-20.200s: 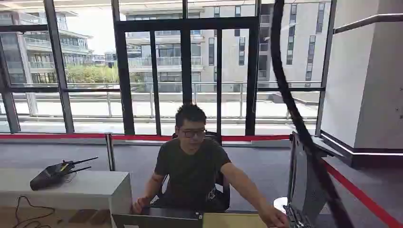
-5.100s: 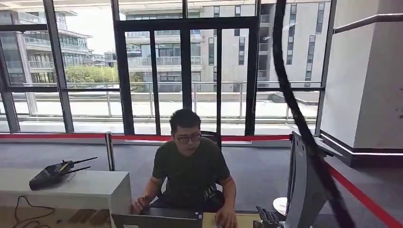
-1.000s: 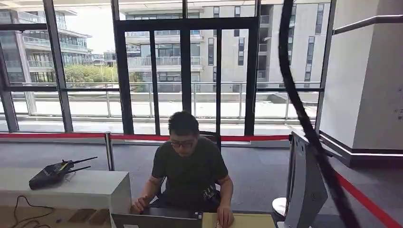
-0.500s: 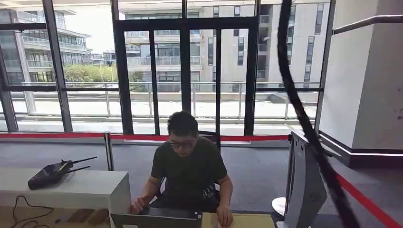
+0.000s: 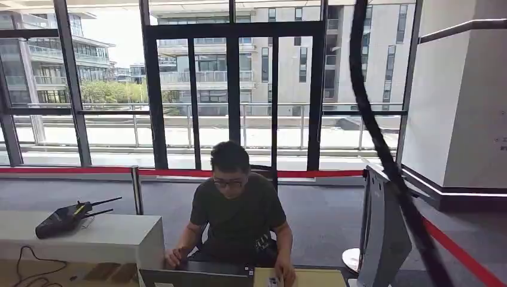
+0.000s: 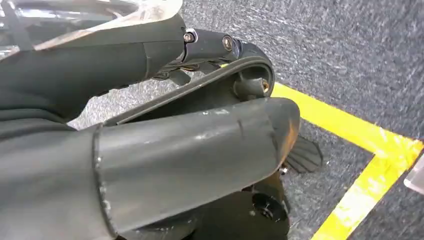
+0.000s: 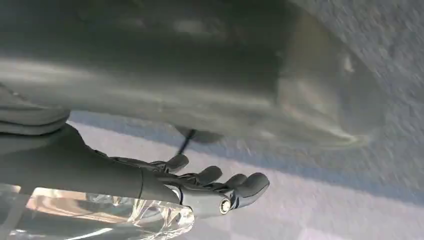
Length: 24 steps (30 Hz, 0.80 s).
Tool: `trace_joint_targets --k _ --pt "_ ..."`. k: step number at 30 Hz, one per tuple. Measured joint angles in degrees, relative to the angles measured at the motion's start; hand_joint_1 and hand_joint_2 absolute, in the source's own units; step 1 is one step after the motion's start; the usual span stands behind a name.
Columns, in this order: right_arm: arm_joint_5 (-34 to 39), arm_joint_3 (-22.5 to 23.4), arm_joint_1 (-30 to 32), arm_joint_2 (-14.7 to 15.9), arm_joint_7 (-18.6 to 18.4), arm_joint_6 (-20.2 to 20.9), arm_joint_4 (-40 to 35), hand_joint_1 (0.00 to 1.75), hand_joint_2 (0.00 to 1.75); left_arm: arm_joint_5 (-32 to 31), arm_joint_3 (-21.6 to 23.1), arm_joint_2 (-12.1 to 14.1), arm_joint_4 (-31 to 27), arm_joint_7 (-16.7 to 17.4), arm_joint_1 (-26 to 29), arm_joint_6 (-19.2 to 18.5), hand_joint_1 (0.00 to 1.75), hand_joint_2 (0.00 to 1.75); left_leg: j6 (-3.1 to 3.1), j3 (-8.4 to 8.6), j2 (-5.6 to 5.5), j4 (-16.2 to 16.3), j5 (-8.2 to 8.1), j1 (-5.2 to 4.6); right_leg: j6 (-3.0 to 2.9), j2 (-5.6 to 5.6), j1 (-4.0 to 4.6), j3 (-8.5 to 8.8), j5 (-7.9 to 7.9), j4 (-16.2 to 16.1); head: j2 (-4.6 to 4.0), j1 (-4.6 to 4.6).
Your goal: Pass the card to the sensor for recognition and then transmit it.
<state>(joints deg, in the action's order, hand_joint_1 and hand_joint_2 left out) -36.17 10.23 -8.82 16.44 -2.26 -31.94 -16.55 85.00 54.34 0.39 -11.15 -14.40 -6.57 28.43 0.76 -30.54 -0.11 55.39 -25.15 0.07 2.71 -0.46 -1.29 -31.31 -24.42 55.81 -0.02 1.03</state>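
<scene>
My left hand (image 6: pixel 200 150) hangs over grey carpet, its thick thumb in front and its dark fingers (image 6: pixel 210 44) stretched out, with nothing in it. My right hand (image 7: pixel 210 187) also hangs low with its fingers apart and slightly curled, and it holds nothing. A grey upright stand (image 5: pixel 382 239), likely the sensor, rises at the right of the desk. A person (image 5: pixel 239 209) sits behind the desk (image 5: pixel 317 278) looking down. A small pale thing (image 5: pixel 274 281), perhaps the card, lies by the person's hand at the bottom edge.
A laptop lid (image 5: pixel 197 278) stands at the desk's near edge. To the left, a white counter (image 5: pixel 107 239) carries a black router (image 5: pixel 66 218). A black cable (image 5: pixel 382 155) crosses the head view. Yellow tape (image 6: pixel 360 165) marks the carpet. Red barrier tape (image 5: pixel 460 254) runs behind.
The person has drawn back the arm that reached toward the stand and now looks down. A dark thing by the stand's foot has left the head view. Over the last second almost nothing moved.
</scene>
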Motion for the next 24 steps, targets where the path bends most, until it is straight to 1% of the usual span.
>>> trace_joint_targets --k 4,10,12,14,19,21,24 --pt "1.09 -0.15 1.96 -2.12 -1.93 1.51 1.42 0.0 0.0 0.81 -0.85 -0.2 0.0 -0.2 0.11 1.2 0.0 0.0 -0.01 0.0 -0.01 -0.01 -0.01 0.0 -0.01 0.0 0.0 0.0 -0.01 0.0 0.0 0.0" --pt "2.21 -0.17 3.47 -3.78 -3.97 2.95 2.8 0.0 0.0 0.96 -2.01 -0.37 0.0 -0.26 0.2 1.47 0.0 0.0 -0.04 0.01 0.02 -0.02 -0.03 0.0 -0.02 0.0 0.0 -0.01 -0.02 0.0 0.0 0.0" --pt "3.27 -0.17 3.5 -4.43 -4.93 4.26 3.19 0.0 0.0 0.7 -2.12 -0.44 0.0 -0.35 0.21 1.94 0.0 0.0 -0.04 0.01 0.04 -0.02 -0.03 0.0 -0.02 0.0 0.0 -0.01 -0.02 0.0 0.0 -0.02" --pt "4.7 -0.02 3.52 -5.42 -5.01 5.49 3.52 0.0 0.0 0.7 -2.17 -0.55 0.0 -0.59 0.2 2.36 0.0 0.0 -0.04 0.02 0.05 -0.02 -0.02 0.01 -0.02 0.01 0.01 0.0 -0.01 0.0 0.0 0.02" --pt "6.38 0.44 3.57 -7.52 -4.84 5.88 4.11 0.0 0.0 0.79 -2.21 -0.61 0.0 -0.61 0.21 2.49 0.0 0.0 -0.04 0.03 0.05 -0.02 -0.02 0.04 -0.03 0.01 0.04 0.01 -0.02 0.01 0.0 0.02" --pt "7.57 0.9 3.57 -8.35 -4.09 6.47 4.29 0.0 0.0 0.88 -2.38 -0.64 0.0 -0.61 0.21 2.65 0.0 0.0 -0.04 0.03 0.06 -0.02 -0.02 0.05 -0.03 0.01 0.05 0.02 -0.01 0.01 0.0 -0.02" --pt "10.55 1.77 3.56 -9.94 -2.02 8.7 4.66 0.0 0.0 1.22 -2.75 -0.66 0.0 -1.16 0.21 2.89 0.0 0.0 -0.05 0.03 0.05 -0.02 -0.02 0.05 -0.03 0.01 0.05 0.02 -0.02 0.01 0.0 -0.02"
